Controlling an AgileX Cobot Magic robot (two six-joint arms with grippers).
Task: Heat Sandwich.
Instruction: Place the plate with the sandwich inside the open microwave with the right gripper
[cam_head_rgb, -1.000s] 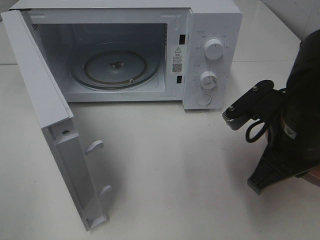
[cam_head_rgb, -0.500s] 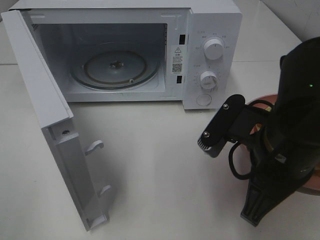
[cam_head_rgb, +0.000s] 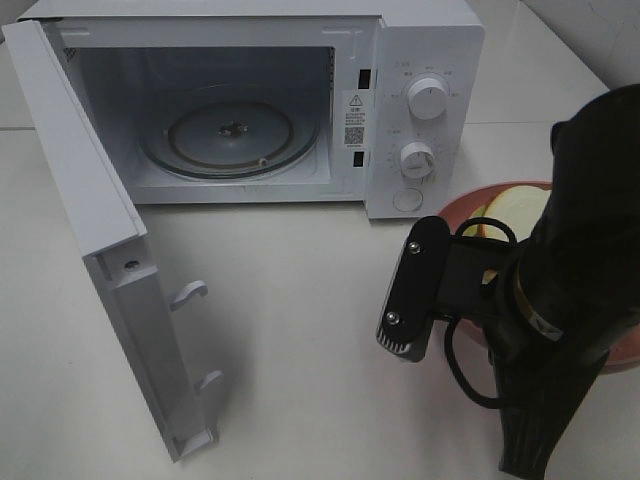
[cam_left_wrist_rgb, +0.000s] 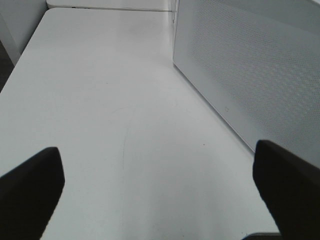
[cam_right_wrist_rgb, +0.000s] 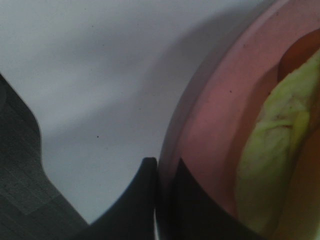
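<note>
**Sandwich (cam_head_rgb: 515, 205) plated beside the open microwave (cam_head_rgb: 430, 45)**

The sandwich lies on the pink plate (cam_head_rgb: 452, 212), just in front of the microwave's dials (cam_head_rgb: 428, 98). The right gripper (cam_right_wrist_rgb: 159, 167) is pinched tight on the plate's rim, beside the sandwich but not touching it, probably so the food travels unhandled. The left gripper (cam_left_wrist_rgb: 159, 172) gapes empty outside the microwave's open door (cam_head_rgb: 75, 170).

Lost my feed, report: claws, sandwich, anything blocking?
Right claw shut on pink plate rim. Left claw open, empty. Sandwich on plate, outside microwave. Door open, nothing blocking.

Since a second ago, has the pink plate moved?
Yes. The pink plate, gripped by the right gripper, has come left into view, toward the microwave.
</note>
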